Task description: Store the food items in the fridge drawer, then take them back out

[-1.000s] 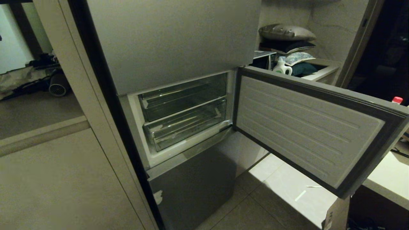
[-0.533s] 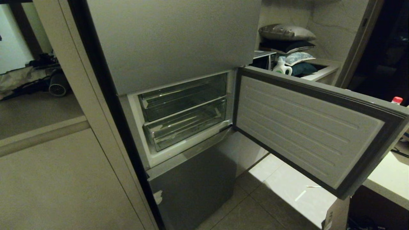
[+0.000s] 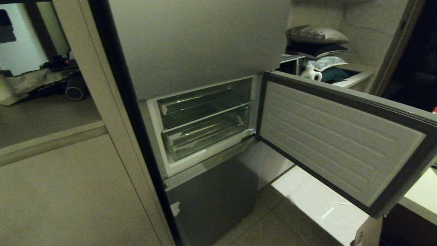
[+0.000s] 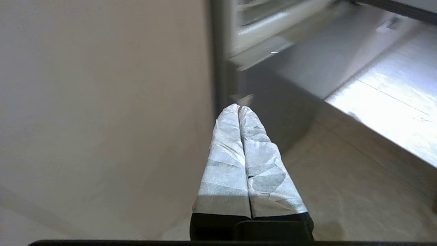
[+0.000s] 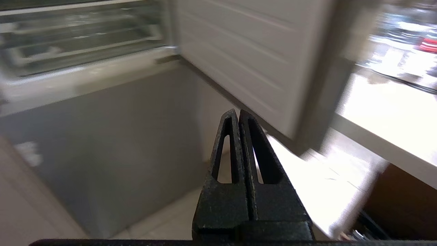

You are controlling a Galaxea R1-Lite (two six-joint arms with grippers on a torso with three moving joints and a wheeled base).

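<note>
**A:** Where is the drawer sitting?

**B:** It is resting pushed in, the lower of two clear trays in the fridge's middle compartment, near the centre of the head view. Whitish tape scraps are showing at its front left corner. A second clear bin is sitting just above it, at twelve o'clock.

**A:** And the door?

**B:** It is standing swung wide toward three o'clock, its ribbed white lining facing the camera. The grey upper panel and lower panel are both lying flush.

**A:** Any food showing?

**B:** Nothing I can make out in the drawer.

**A:** The grippers?

**B:** The left gripper, wrapped in pale tape, is hanging low by the lower panel, fingers pressed together, holding nothing. The right gripper, black, is pointing about level toward the open door's lower edge, fingers also pressed together and bare.
</note>
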